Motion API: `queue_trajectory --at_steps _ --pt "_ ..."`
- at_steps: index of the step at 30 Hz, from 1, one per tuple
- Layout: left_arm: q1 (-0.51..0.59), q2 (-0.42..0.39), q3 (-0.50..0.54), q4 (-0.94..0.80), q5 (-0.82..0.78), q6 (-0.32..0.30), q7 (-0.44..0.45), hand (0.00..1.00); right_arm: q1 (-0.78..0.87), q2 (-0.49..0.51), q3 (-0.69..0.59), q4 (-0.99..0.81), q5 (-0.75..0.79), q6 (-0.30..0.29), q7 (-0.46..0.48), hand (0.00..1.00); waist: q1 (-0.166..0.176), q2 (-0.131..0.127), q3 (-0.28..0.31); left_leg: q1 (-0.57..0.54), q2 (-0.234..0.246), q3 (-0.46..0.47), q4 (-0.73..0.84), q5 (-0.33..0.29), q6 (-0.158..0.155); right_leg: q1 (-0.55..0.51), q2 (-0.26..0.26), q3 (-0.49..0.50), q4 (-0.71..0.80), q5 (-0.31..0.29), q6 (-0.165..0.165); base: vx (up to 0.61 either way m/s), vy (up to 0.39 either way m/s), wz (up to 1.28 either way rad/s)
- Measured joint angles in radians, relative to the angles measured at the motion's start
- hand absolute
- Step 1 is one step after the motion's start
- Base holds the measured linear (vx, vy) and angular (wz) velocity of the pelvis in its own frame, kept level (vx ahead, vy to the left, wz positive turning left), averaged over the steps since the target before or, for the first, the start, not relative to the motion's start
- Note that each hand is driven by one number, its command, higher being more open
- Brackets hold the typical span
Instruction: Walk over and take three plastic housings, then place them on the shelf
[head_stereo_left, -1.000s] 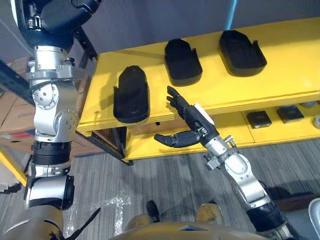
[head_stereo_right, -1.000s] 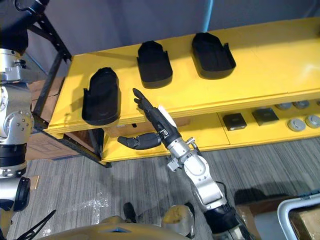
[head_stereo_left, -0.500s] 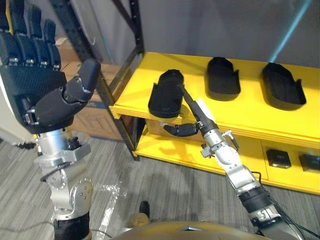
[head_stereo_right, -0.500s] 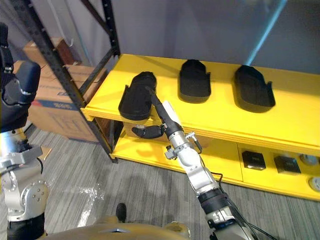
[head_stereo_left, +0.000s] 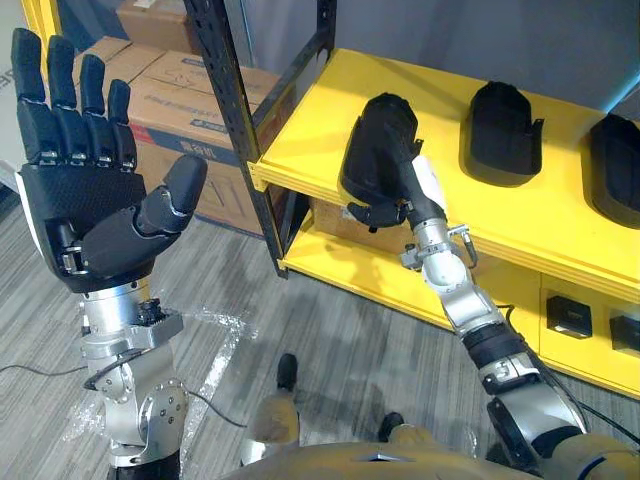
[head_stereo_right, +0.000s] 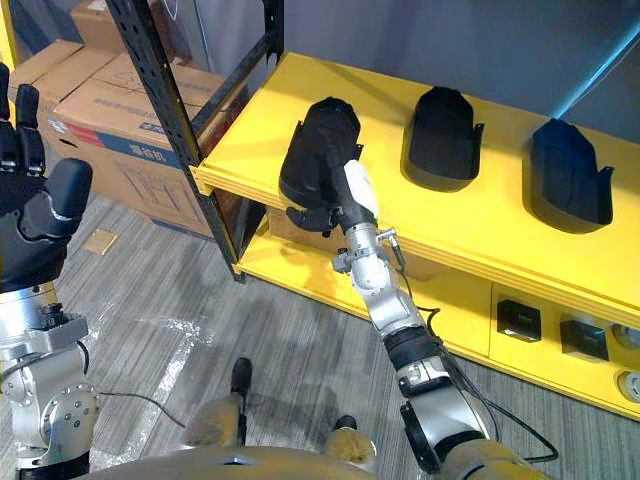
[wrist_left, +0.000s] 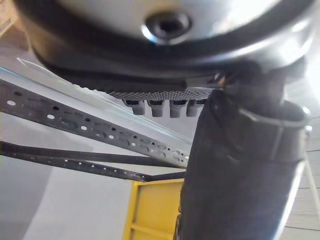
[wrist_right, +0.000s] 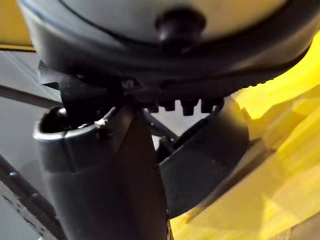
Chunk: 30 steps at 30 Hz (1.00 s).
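Three black plastic housings lie on the yellow shelf (head_stereo_left: 300, 150): a left housing (head_stereo_left: 378, 140), a middle housing (head_stereo_left: 500, 120) and a right housing (head_stereo_left: 618, 170). My right hand (head_stereo_left: 416, 196) reaches to the left housing, whose near end overhangs the shelf's front edge. Its fingers lie straight along the top of that housing and its thumb (head_stereo_left: 372, 213) sits just under the overhanging end. In the right wrist view the left housing (wrist_right: 205, 150) shows close beside the thumb. My left hand (head_stereo_left: 85, 200) is raised at the left, palm up, fingers spread, holding nothing.
A black rack upright (head_stereo_left: 235, 100) stands at the shelf's left corner, with cardboard boxes (head_stereo_left: 165, 90) behind it. The lower yellow shelf (head_stereo_right: 440, 290) holds small dark parts (head_stereo_right: 517, 320) at the right. Grey carpet lies in front.
The camera has shifted. My right hand has gone down onto the left housing, thumb now under its near end. The left hand stays raised and open.
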Motion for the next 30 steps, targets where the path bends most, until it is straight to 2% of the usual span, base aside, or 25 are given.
queue_trajectory --at_steps 4,9,15,17,19,30 --pt "0.0 -0.004 0.001 0.0 -0.011 -0.004 -0.002 1.0 -0.072 -0.049 0.0 0.076 -0.039 -0.003 -0.029 1.0 0.007 0.015 0.029 -0.001 -0.001 -0.011 0.0 0.009 0.0 0.0 -0.001 -0.007 0.01 0.002 0.003 0.01 -0.022 0.07" --pt "-0.004 -0.013 -0.007 0.0 -0.041 -0.004 -0.015 1.0 -0.173 -0.1 0.042 0.146 -0.077 -0.055 -0.046 1.0 0.008 0.032 0.085 -0.014 0.002 -0.019 -0.001 0.006 -0.01 -0.016 -0.001 -0.012 0.023 -0.005 -0.007 -0.05 -0.021 0.01" --pt "-0.006 -0.017 -0.019 0.0 -0.048 -0.004 -0.019 1.0 -0.279 -0.141 0.104 0.218 -0.076 -0.1 -0.052 1.0 0.014 0.04 0.114 -0.044 0.005 -0.021 -0.001 0.018 -0.012 -0.05 0.0 -0.012 0.038 -0.004 -0.006 -0.05 -0.016 0.02" --pt "-0.009 -0.017 -0.031 0.0 -0.068 -0.004 -0.019 1.0 -0.317 -0.148 0.126 0.242 -0.076 -0.116 -0.061 1.0 0.022 0.05 0.131 -0.045 0.006 -0.021 -0.001 0.019 -0.014 -0.056 0.0 -0.011 0.044 -0.004 -0.006 -0.02 -0.013 0.0" --pt "-0.01 -0.018 -0.039 0.0 -0.07 -0.004 -0.019 1.0 -0.341 -0.163 0.142 0.242 -0.077 -0.123 -0.067 1.0 0.031 0.058 0.137 -0.061 0.008 -0.02 -0.001 0.022 -0.016 -0.076 0.0 -0.008 0.05 -0.004 -0.007 -0.03 -0.035 -0.02" --pt "-0.019 -0.041 -0.103 0.009 -0.091 -0.003 -0.029 1.0 -0.425 -0.167 0.203 0.279 -0.116 -0.137 -0.083 1.0 0.032 0.066 0.153 -0.07 0.008 -0.024 0.0 0.038 -0.006 -0.082 0.001 -0.007 0.051 0.002 -0.003 0.01 -0.036 0.0"
